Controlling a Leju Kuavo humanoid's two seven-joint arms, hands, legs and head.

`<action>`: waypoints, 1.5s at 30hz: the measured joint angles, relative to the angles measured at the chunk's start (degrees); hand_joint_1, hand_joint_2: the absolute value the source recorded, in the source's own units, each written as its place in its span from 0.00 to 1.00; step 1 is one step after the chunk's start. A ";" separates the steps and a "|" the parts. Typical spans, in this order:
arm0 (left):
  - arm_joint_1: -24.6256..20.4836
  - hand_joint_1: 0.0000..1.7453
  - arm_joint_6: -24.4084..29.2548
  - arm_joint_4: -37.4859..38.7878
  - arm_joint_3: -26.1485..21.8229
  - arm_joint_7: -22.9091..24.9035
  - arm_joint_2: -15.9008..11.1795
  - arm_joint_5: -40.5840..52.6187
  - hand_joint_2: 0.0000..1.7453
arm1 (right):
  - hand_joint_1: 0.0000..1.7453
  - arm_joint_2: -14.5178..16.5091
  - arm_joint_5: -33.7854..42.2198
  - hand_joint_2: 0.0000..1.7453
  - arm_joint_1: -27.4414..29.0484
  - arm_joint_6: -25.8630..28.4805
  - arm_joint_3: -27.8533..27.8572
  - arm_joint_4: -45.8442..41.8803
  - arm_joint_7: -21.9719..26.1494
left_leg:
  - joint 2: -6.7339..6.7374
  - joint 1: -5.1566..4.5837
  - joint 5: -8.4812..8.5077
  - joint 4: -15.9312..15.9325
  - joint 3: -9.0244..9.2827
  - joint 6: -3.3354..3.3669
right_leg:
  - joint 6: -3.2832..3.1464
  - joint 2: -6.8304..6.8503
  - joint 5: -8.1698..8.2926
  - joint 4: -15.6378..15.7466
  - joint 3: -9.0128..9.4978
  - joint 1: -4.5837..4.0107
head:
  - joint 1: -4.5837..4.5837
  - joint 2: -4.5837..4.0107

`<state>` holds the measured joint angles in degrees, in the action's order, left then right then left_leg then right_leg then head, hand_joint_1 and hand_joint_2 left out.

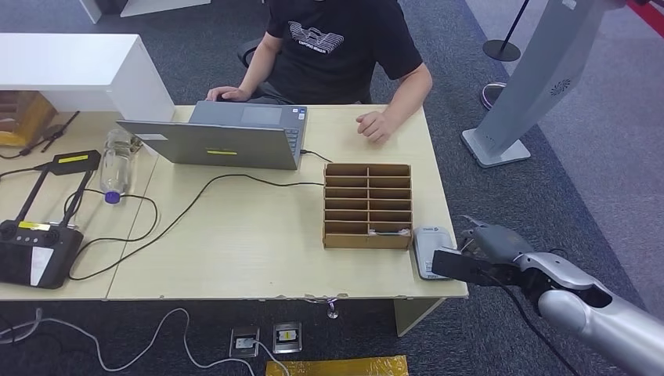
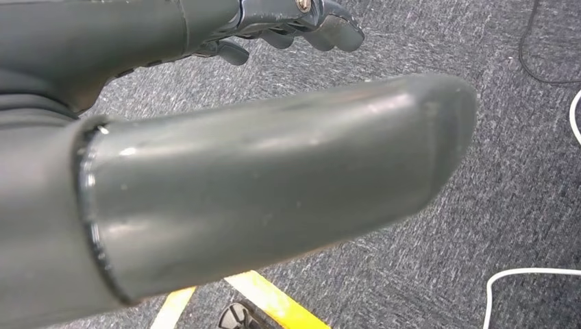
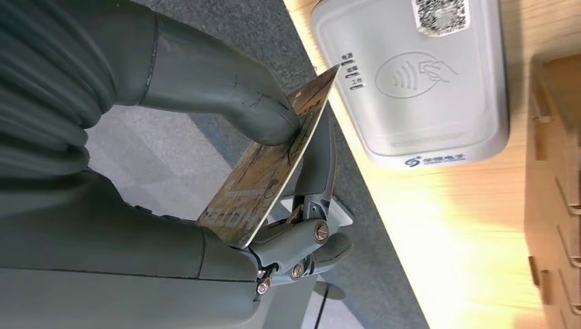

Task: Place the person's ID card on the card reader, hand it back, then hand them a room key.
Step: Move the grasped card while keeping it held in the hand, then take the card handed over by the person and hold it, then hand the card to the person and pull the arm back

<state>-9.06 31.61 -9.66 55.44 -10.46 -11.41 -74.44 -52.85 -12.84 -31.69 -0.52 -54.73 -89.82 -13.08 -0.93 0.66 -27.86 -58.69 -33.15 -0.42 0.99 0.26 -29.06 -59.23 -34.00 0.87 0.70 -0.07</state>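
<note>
The right robot hand (image 3: pixel 288 178) pinches a thin brown patterned card (image 3: pixel 274 164) between thumb and fingers, its corner just beside the pale grey rounded card reader (image 1: pixel 433 249) at the wooden desk (image 1: pixel 250 243) edge. The left robot hand (image 2: pixel 301 20) hangs above carpet, fingers extended, holding nothing.

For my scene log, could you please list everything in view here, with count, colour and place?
Card reader: one, pale grey, table's near right corner.
Card: one, brown patterned, pinched just short of the reader.
Slotted box: one, brown, beside the reader.
Laptop: one, grey, before the person.
Bottle: one, clear, lying left of the laptop.
Table: one, light wood.
Person: one, black shirt, seated opposite.
Right hand: holds the card.
Left hand: dark, over carpet.
</note>
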 joint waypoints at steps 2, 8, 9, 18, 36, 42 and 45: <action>0.01 0.00 0.01 0.00 -0.09 -0.03 0.08 -0.01 0.00 | 1.00 0.09 -0.01 1.00 0.21 0.00 -0.01 -0.53 -0.08 | 0.00 0.00 0.00 0.00 0.00 0.00 | 0.00 0.00 0.00 0.00 0.00 0.00 | 0.00 0.00; 0.02 0.00 0.02 0.00 -0.43 -0.31 0.39 0.16 0.00 | 1.00 0.68 -0.04 1.00 1.59 0.40 0.05 -1.66 -0.14 | 0.00 0.00 0.00 0.00 0.00 0.00 | 0.00 0.01 0.00 0.00 0.00 0.00 | 0.00 0.00; 0.03 0.00 0.03 0.00 -0.43 -0.34 0.43 0.28 0.00 | 1.00 0.76 -0.09 1.00 1.92 0.67 0.10 -1.66 -0.15 | 0.00 0.00 0.00 0.00 0.00 0.00 | 0.00 0.01 0.00 0.00 0.00 0.00 | 0.00 0.00; 0.01 0.00 -0.25 0.00 -0.43 -0.88 0.86 1.37 0.00 | 1.00 2.35 -2.40 1.00 5.01 3.77 1.81 0.19 1.41 | -0.02 0.00 0.00 0.01 -0.01 0.00 | 0.00 0.02 -0.01 0.00 0.01 0.00 | 0.00 0.00; -0.11 0.00 -0.62 0.00 -0.43 -0.88 0.78 2.76 0.00 | 1.00 7.58 -4.96 1.00 6.04 4.06 8.27 12.56 6.74 | -0.01 0.00 0.00 0.01 -0.01 0.00 | 0.00 0.02 -0.01 -0.01 0.01 0.00 | 0.00 0.00; -0.12 0.00 -0.51 0.00 -0.43 -0.88 0.70 2.82 0.00 | 1.00 9.62 -5.84 1.00 5.85 3.49 9.47 15.18 7.74 | -0.01 0.01 0.00 0.01 -0.01 0.00 | 0.00 0.01 -0.01 -0.01 0.02 0.00 | 0.00 0.00; -0.12 0.00 -0.42 0.00 -0.43 -0.88 0.70 2.82 0.00 | 1.00 10.90 -6.35 1.00 5.48 3.33 10.13 16.68 8.56 | 0.00 0.01 0.00 0.02 0.01 0.00 | 0.00 -0.03 -0.01 -0.01 0.03 -0.01 | 0.00 0.00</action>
<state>-9.18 31.19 -9.66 55.01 -11.34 -10.71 -71.63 -41.95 -19.19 -26.21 2.81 -44.60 -73.14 -4.52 -0.92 0.67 -27.86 -58.67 -33.14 -0.42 0.99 0.24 -29.07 -59.24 -33.97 0.86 0.70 -0.07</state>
